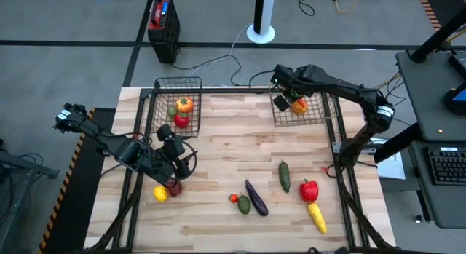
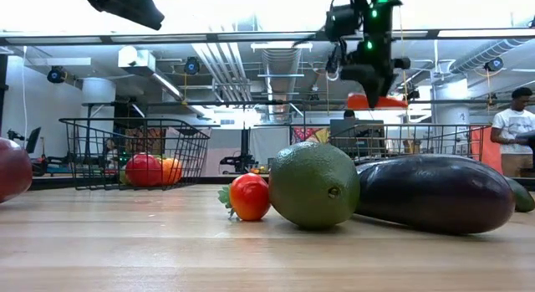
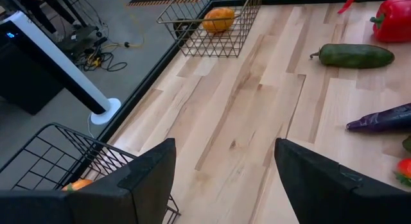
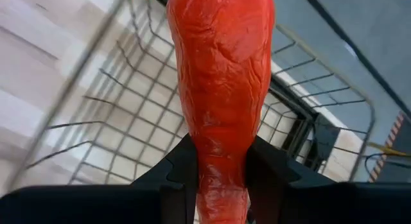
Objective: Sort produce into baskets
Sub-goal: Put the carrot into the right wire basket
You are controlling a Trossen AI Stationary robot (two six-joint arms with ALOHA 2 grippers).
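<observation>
Right hand [image 4: 221, 179]: pinching red pepper, long axis running forward out of the fingers.
Right basket [image 1: 312, 117]: directly beneath the pepper.
Left hand [image 3: 225, 179]: spread, empty, over the bench [image 1: 240, 130] near the apple [image 1: 173, 186].

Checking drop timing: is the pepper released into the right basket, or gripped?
Gripped. The right gripper is shut on the pepper, above the right basket, not resting in it.

Surface [image 1: 233, 137]: pale wood planks, matt, visible grain. Baskets [image 1: 177, 85]: thin dark metal wire mesh. Eggplant [image 2: 435, 192]: smooth, glossy purple skin. Pepper [image 4: 221, 89]: red, wrinkled, slightly shiny. Fingers [image 3: 151, 179]: matt black, smooth.
</observation>
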